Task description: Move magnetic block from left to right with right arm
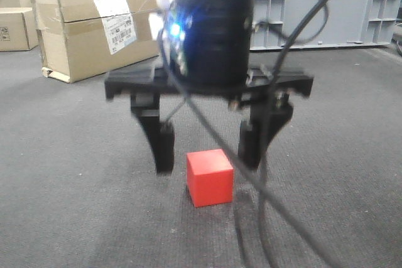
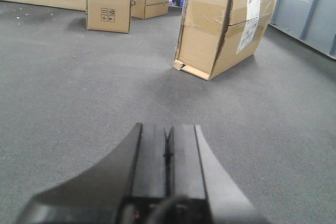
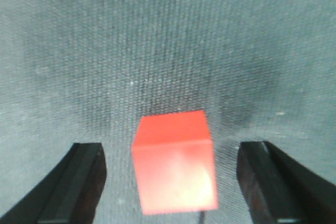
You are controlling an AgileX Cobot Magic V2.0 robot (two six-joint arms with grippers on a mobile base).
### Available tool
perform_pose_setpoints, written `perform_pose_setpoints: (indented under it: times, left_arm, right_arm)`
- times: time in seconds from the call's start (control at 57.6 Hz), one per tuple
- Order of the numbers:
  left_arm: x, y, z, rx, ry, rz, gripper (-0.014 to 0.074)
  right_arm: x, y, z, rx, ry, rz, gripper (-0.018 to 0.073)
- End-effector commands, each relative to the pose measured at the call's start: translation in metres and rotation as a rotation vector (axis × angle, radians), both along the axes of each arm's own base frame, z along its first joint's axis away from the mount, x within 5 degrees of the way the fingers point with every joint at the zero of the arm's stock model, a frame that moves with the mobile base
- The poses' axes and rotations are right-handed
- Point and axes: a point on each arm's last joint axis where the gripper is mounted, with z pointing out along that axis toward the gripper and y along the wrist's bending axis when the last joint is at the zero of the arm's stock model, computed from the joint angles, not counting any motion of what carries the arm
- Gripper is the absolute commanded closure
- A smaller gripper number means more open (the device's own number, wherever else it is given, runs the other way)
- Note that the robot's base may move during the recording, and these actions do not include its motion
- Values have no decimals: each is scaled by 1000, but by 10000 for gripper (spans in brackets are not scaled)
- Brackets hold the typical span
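The magnetic block (image 1: 210,178), a small plain red cube, rests on the grey carpet. My right gripper (image 1: 207,160) hangs over it, open, with one black finger (image 1: 162,145) to the left of the cube and the other to its right. In the right wrist view the magnetic block (image 3: 175,163) sits between the spread fingers of the right gripper (image 3: 169,153), with carpet showing on both sides and no contact. My left gripper (image 2: 168,128) is shut with nothing in it, pointing sideways well above the carpet, and the cube is out of its view.
A large taped cardboard box (image 1: 94,23) with white labels stands at the back left, a smaller box (image 1: 16,29) beside it. A grey plastic crate (image 1: 326,4) lines the back right. Black cables (image 1: 276,205) hang in front of the right arm.
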Motion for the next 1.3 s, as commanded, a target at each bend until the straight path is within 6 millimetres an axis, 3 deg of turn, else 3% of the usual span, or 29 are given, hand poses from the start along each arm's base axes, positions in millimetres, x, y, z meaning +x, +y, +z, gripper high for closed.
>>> perform_pose_setpoints:
  times: [0.0,0.156,0.295,0.486,0.712,0.955,1.129,1.285]
  left_arm:
    - [-1,1,5,-12,-83,9,722]
    - [-1,1,5,-12,-83,9,722]
    - [-1,1,5,-12,-83,9,722]
    - [-1,1,5,-12,-83,9,722]
    - [-1,1,5,-12,-83,9,722]
    - [-1,1,5,-12,-83,9,722]
    - [-1,1,5,-12,-83,9,722]
    - [-1,1,5,-12,-83,9,722]
  right_arm:
    - [-4,-13,50,66,-146,39,-50]
    - [-16,-32,76,82,-259,157,11]
    - [-30,-60,88,102,-326,192,229]
    - [-46,-116,84,96,-410,166,534]
    - [-69,-177,73,65,-526,185,530]
    - [-97,-230,63,-43,-872,200,530]
    - [-123,-252,48,-57,-1070,26,530]
    - [-145,-256,34,-70,-1159,-6,530]
